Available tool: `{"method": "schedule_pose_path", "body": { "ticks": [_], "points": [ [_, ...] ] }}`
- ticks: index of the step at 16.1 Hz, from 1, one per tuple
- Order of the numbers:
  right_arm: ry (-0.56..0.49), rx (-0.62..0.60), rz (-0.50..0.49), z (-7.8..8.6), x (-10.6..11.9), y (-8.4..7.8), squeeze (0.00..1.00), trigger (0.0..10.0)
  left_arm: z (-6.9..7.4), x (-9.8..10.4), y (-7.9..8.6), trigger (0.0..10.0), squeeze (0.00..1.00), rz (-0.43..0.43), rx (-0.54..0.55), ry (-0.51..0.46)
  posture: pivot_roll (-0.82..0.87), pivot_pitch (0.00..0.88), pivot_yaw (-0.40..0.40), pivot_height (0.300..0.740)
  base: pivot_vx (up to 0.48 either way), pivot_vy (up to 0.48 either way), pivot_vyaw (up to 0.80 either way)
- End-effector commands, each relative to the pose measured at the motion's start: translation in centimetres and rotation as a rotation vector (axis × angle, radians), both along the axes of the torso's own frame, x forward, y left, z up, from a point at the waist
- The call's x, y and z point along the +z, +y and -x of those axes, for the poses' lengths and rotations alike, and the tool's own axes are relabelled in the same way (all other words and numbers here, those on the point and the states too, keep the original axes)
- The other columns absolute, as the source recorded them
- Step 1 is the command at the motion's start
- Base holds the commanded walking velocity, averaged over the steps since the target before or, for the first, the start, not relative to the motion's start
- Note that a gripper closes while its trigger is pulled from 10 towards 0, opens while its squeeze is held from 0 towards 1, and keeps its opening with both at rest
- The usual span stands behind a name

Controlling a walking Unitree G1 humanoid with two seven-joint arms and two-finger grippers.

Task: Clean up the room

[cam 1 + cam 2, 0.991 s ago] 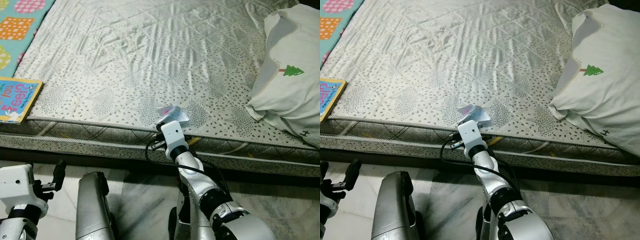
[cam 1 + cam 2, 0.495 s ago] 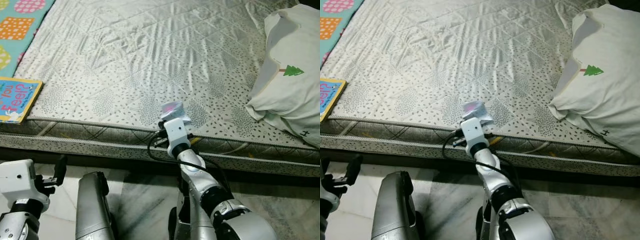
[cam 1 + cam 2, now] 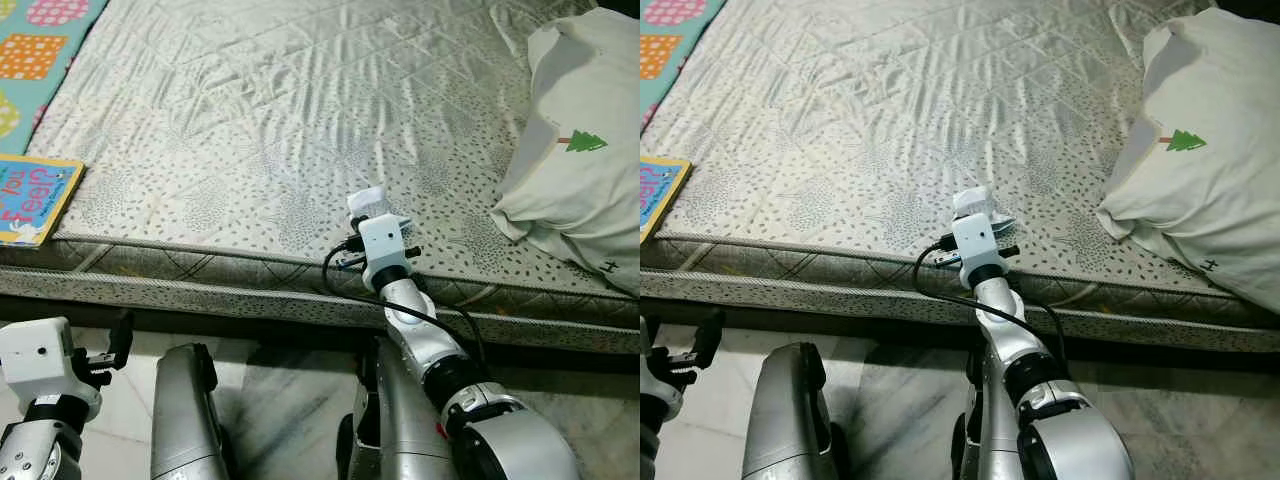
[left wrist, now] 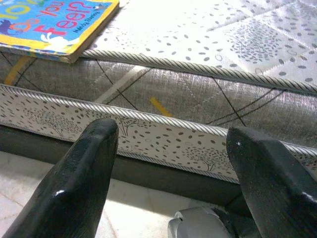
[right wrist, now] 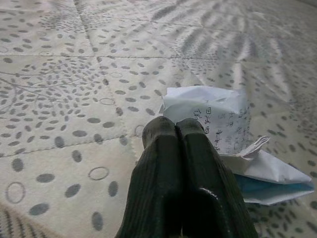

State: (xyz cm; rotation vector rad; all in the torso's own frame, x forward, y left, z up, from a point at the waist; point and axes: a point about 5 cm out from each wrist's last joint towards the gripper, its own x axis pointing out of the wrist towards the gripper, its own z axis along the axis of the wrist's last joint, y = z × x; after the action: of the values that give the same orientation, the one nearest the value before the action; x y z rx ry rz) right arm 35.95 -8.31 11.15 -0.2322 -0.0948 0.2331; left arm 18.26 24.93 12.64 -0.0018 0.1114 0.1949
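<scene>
The right gripper (image 5: 176, 131) is reaching over the near edge of the mattress (image 3: 250, 120), its 2 fingers (image 5: 158, 163) pressed together and pinching a crumpled paper wrapper (image 5: 218, 119), which is sticking out just beyond the fingertips. The left gripper (image 4: 173, 163) is hanging low with jaws spread wide and nothing between them, facing the mattress side below a book (image 4: 54, 22). A pillow (image 3: 580, 150) is lying well apart from both.
</scene>
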Motion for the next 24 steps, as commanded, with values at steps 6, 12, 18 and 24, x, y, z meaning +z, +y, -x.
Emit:
{"method": "schedule_pose_path", "body": {
  "ticks": [6, 12, 18, 24],
  "points": [
    [-0.078, 0.043, -0.009, 0.1, 1.1, -0.5, 1.00, 10.0, 0.3, -0.4, 0.0, 10.0, 0.00, -0.005, 0.005, 0.015, 0.21, 0.220, -0.092, 0.503, 0.000, 0.000, 0.00],
    [-0.104, -0.010, -0.032, -0.4, 2.2, 0.2, 1.00, 10.0, 0.3, -0.2, 0.1, 10.0, 0.00, -0.012, 0.007, 0.010, 0.22, 0.220, -0.090, 0.503, 0.000, 0.000, 0.00],
    [0.056, -0.150, -0.039, -0.8, 0.6, 0.2, 1.00, 10.0, 0.3, -0.3, 0.1, 10.0, 0.00, -0.009, 0.007, 0.012, 0.22, 0.222, -0.089, 0.503, 0.000, 0.000, 0.00],
    [0.084, -0.237, -0.064, -0.9, 0.2, -0.5, 1.00, 10.0, 0.4, -0.3, 0.0, 10.0, 0.00, -0.007, 0.009, 0.014, 0.22, 0.227, -0.087, 0.503, 0.000, 0.000, 0.00]
  ]
}}
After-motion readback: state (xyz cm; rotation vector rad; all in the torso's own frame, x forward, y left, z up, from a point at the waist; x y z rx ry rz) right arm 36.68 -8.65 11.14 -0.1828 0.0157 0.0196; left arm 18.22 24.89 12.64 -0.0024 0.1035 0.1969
